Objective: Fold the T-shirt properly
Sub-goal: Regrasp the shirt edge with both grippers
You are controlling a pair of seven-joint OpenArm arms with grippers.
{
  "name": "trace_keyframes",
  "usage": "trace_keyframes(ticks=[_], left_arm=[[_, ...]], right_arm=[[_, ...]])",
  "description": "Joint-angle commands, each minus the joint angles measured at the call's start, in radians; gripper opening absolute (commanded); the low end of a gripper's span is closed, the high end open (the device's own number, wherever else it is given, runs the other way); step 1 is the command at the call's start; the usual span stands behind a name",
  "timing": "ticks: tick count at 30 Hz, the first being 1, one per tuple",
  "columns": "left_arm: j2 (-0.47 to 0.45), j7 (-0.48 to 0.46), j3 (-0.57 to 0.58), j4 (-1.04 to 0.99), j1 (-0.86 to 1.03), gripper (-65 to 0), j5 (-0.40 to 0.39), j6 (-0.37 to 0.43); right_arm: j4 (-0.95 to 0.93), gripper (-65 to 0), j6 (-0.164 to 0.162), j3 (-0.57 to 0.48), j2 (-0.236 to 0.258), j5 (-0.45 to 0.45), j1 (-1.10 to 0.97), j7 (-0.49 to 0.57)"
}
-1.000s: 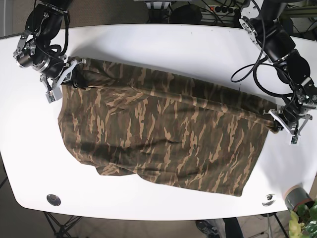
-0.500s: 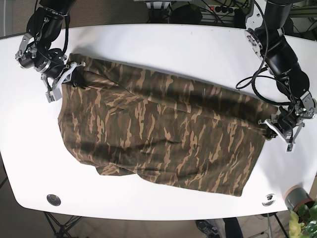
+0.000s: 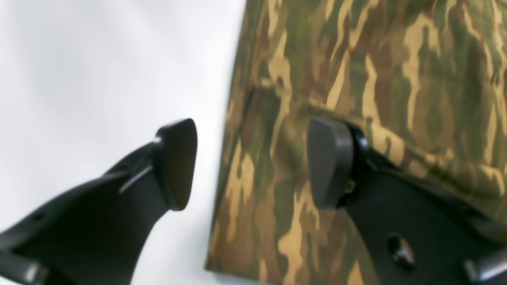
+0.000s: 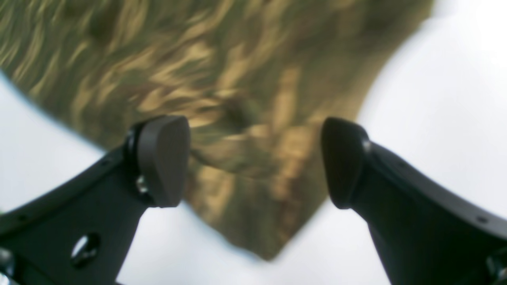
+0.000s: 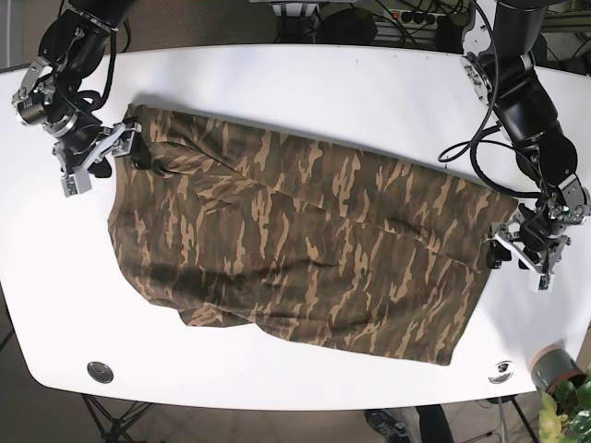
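The camouflage T-shirt [image 5: 295,240] lies spread on the white table [image 5: 323,83], its lower part folded over with a rumpled edge at the front. My left gripper [image 5: 523,249] is at the shirt's right corner. In the left wrist view the left gripper [image 3: 253,164] is open, one fingertip [image 3: 328,162] over the T-shirt [image 3: 356,79] and the other over bare table. My right gripper [image 5: 96,159] is at the shirt's top-left corner. The right wrist view is blurred but shows the right gripper [image 4: 253,160] open above that corner of the T-shirt [image 4: 245,99], holding nothing.
Round metal fittings sit in the table near the front edge at left [image 5: 100,371] and right [image 5: 501,371]. A grey pot [image 5: 552,365] with a plant stands off the front right corner. Cables hang behind the back edge.
Both grippers have opened and let go of the shirt corners. The right gripper drew back to the left, the left gripper shifted slightly down. The shirt's upper edge now lies flat.
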Motion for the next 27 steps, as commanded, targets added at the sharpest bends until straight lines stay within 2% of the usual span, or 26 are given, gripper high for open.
trace_keyframes(ticks=[1, 5, 10, 13, 16, 19, 22, 27], left_arm=[[-0.038, -0.073, 0.005, 0.049, 0.015, -28.6, -0.012, 0.000], [-0.087, -0.205, 0.109, 0.048, 0.079, -32.1, -0.012, 0.007], [-0.140, -0.352, 0.184, 0.028, 0.147, -35.0, -0.010, 0.010], [-0.147, -0.420, 0.204, -0.050, 0.134, -35.0, -0.010, 0.010], [-0.170, -0.471, 0.209, -0.133, 0.114, -35.0, -0.010, 0.042], [-0.182, -0.524, 0.210, -0.227, 0.090, -35.0, -0.010, 0.096], [-0.183, -0.564, 0.210, -0.270, 0.074, -35.0, -0.010, 0.108], [-0.206, -0.583, 0.210, -0.294, 0.076, -34.9, -0.010, 0.106]], right_arm=[[0.073, -15.4, 0.002, 0.011, 0.011, -0.030, -0.007, 0.019], [0.103, -15.4, -0.035, 0.006, 0.008, -0.110, -0.026, 0.017], [0.097, -15.4, -0.043, 0.012, -0.016, -0.140, -0.058, 0.019], [0.097, -15.4, -0.043, 0.005, -0.033, -0.191, -0.059, 0.026], [0.097, -15.4, -0.035, 0.012, -0.089, -0.255, -0.067, 0.037], [0.096, -15.4, -0.034, 0.002, -0.104, -0.304, -0.084, 0.085], [0.079, -15.4, -0.034, -0.026, -0.127, -0.317, -0.095, 0.111], [0.008, -15.4, -0.034, -0.032, -0.128, -0.308, -0.101, 0.125]])
